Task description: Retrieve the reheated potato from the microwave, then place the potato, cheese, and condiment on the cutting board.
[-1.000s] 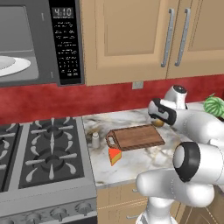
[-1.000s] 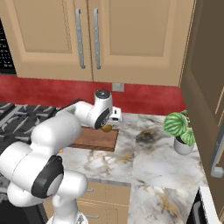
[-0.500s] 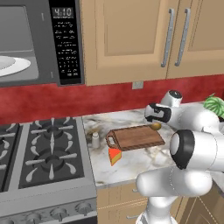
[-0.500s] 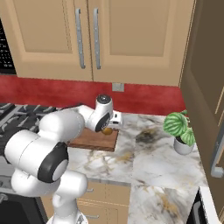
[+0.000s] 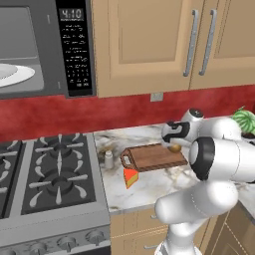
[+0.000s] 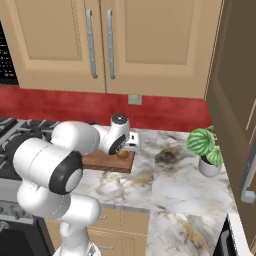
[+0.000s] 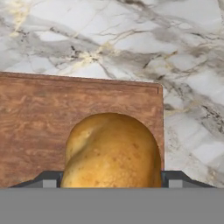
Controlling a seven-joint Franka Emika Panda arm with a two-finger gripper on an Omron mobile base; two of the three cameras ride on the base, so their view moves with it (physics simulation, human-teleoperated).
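Arm: folded low over the counter (image 5: 149, 187), its hand reaching to the cutting board's (image 5: 154, 157) right end.
Gripper (image 5: 175, 146): fingers spread wide either side of the potato (image 7: 111, 151).
Potato: held just above the board's corner.
Cheese (image 5: 130, 177): on the counter, just before the board.

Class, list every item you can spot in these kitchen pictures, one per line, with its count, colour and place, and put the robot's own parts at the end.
microwave: one, dark grey, door open, above the stove, white plate inside
stove: one, grey with black grates, left of the counter
cabinets: tan wood, above the counter
counter: one, marbled white
board: one, reddish-brown, on the counter
potato: one, golden-brown, at the board's right end, between the jaws
cheese: one, yellow-orange wedge, on the counter in front of the board
shaker: one, pale grey, on the counter left of the board
plant: one, green in a white pot, right on the counter
arm: one, white
gripper: one, jaws wide on either side of the potato
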